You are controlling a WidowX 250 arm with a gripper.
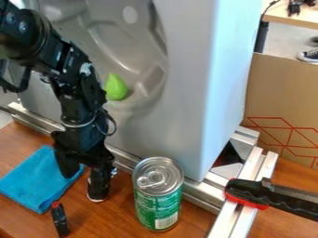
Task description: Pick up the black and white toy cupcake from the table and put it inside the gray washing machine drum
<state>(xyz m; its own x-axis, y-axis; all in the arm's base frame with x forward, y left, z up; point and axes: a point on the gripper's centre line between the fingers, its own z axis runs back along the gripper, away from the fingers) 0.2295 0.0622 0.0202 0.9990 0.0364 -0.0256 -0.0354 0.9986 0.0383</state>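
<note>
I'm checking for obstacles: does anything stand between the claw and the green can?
Nothing visible does: only wooden tabletop shows between the claw and the green can. The blue cloth and small red-tipped black object lie off to the side away from the can.

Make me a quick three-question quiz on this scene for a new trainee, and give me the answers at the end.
1. True or false: the green can stands upright.
2. The gripper's fingers are: a) touching each other; b) closed on the can; c) apart.
3. Fill in the blank: the cloth lying on the wooden table is ____.

Key: 1 true; 2 c; 3 blue.
</note>
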